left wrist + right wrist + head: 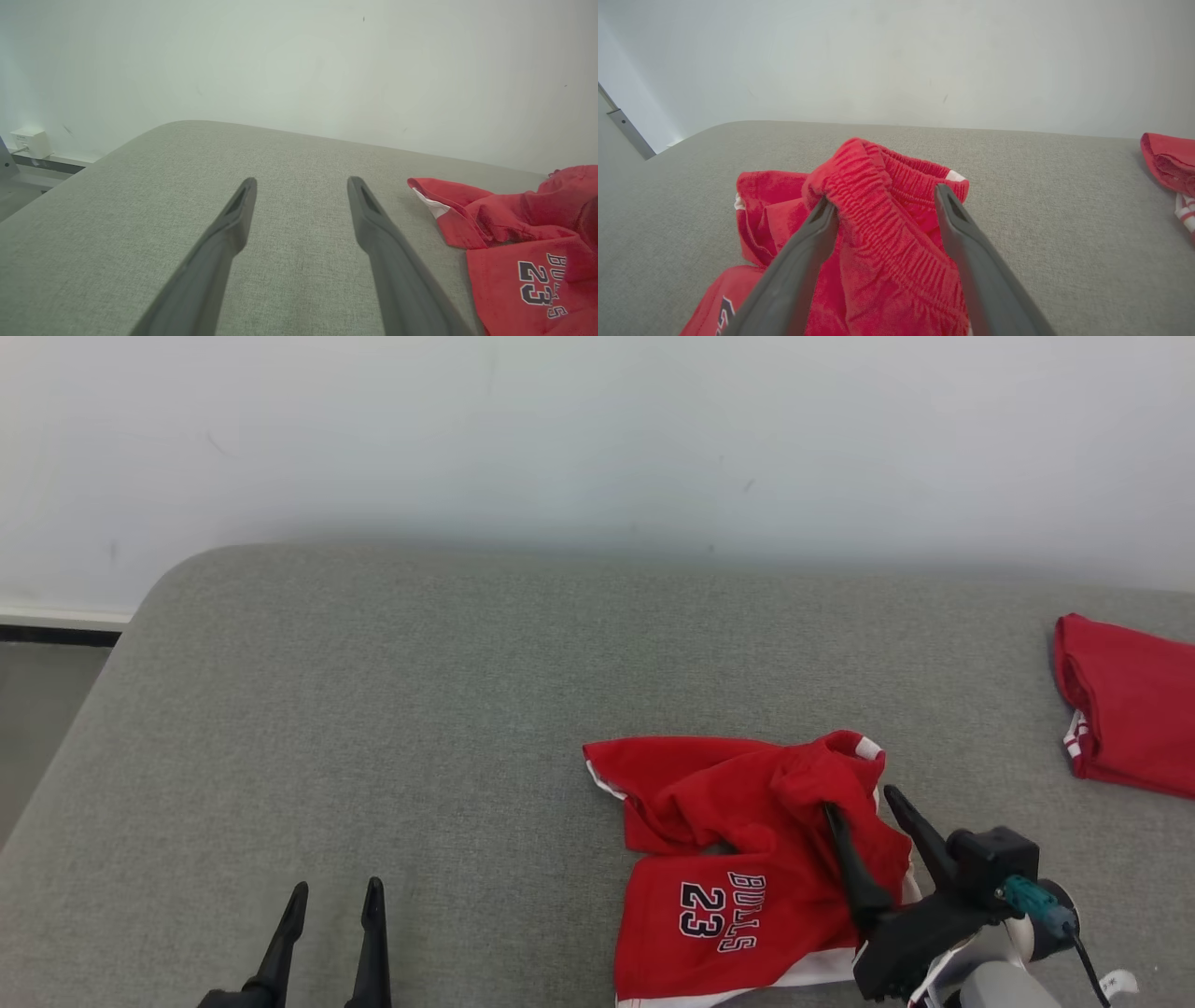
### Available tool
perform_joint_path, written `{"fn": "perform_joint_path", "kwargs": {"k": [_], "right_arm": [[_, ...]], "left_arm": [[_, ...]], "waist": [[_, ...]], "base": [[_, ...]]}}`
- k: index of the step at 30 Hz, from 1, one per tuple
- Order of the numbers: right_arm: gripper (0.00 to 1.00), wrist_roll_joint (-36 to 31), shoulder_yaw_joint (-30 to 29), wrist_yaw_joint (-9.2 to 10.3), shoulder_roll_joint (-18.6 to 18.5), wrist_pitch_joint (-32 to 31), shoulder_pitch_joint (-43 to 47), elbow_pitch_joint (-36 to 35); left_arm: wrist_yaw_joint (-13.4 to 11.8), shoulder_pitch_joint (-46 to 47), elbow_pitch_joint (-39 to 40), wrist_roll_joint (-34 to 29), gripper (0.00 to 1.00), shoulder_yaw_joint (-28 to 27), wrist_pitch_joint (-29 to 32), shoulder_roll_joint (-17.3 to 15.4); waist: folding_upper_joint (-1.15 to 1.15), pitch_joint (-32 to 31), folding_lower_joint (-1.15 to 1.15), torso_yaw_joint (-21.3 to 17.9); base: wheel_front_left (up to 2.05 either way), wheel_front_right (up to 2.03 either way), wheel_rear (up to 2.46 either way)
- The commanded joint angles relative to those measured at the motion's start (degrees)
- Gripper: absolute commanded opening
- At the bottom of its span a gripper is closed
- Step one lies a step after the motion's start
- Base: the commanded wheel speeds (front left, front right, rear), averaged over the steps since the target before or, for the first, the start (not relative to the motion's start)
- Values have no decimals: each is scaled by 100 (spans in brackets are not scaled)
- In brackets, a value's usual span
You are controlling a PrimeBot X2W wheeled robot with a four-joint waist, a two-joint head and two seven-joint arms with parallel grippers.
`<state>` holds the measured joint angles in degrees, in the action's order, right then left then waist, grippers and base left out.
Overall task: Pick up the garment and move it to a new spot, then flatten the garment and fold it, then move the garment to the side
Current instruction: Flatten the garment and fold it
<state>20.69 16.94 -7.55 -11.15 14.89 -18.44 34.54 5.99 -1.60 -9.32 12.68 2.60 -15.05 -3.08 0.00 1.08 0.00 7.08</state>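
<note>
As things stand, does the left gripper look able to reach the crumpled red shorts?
Probably yes: the left gripper is open over bare grey cushion, with nothing between it and the red shorts; the right gripper straddles their waistband.

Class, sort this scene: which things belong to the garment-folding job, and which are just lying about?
In the job: crumpled red shorts, marked 23; right gripper, open, fingers astride the waistband; left gripper, open over the grey cushion.
Lying about: second red garment, far right on the cushion; small white box by the wall.
</note>
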Motion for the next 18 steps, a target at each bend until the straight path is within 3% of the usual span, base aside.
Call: {"fn": "perform_joint_path", "kwargs": {"k": [1, 9, 18], "right_arm": [[100, 21, 5, 16, -46, 23, 209, -119], [100, -83, -219, 16, -35, 21, 716, -587], [100, -259, -813, 16, 107, 34, 1377, -1730]], "left_arm": [[1, -85, 6, -46, 100, -18, -16, 11], [15, -155, 8, -62, 100, -36, -16, 13], [30, -236, 60, -75, 100, -138, -16, 15]], "waist": [[0, -83, 0, -181], [0, -145, 0, -403], [0, -238, 0, -604]], "base": [[0, 0, 0], [0, 0, 0], [0, 0, 0]]}}
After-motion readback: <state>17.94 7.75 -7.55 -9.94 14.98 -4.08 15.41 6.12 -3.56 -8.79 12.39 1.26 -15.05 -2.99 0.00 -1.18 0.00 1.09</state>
